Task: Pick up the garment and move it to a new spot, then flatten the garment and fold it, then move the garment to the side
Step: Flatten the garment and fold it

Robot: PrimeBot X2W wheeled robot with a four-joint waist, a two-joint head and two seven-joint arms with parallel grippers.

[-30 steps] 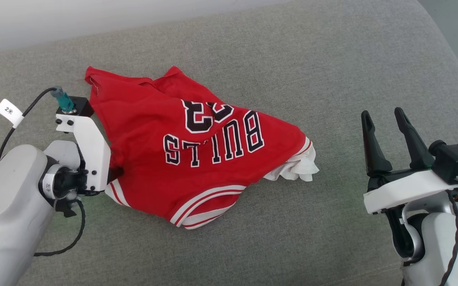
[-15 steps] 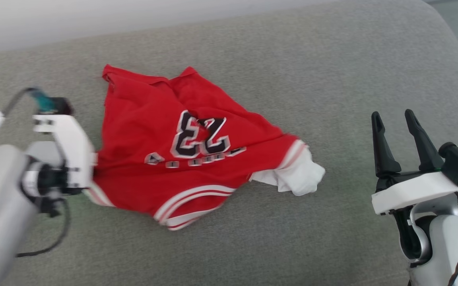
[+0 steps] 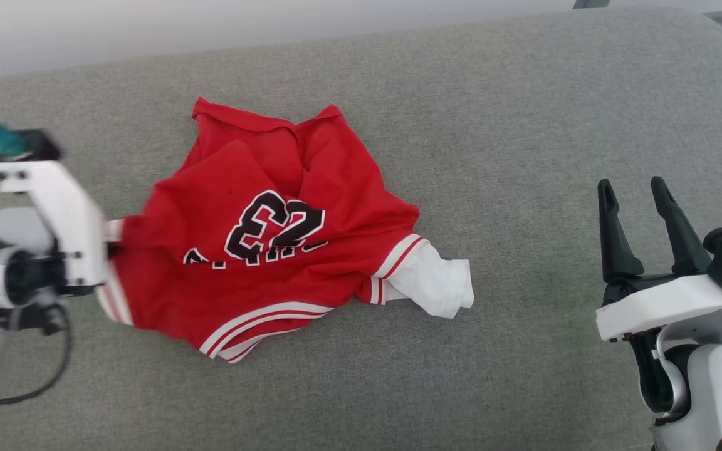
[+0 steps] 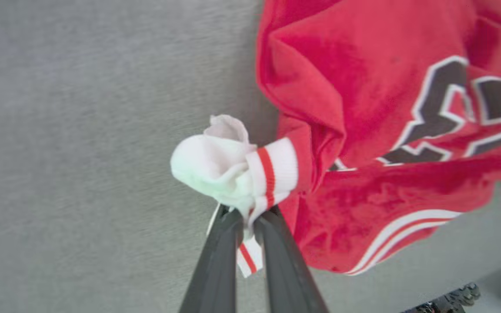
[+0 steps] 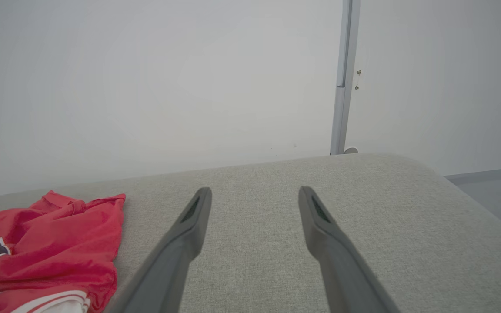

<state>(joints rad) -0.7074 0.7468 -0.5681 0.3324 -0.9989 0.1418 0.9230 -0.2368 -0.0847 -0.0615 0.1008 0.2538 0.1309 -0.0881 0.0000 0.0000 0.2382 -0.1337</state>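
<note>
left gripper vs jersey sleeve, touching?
Touching. The left wrist view shows the left gripper shut on the garment, with the striped sleeve cuff pinched between the jaws.

The garment on the cushion, left pincer at its edge, right pincer well apart.

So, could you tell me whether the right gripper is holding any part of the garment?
No, the right gripper is open over the grey cushion, with the garment lying apart from it.
</note>
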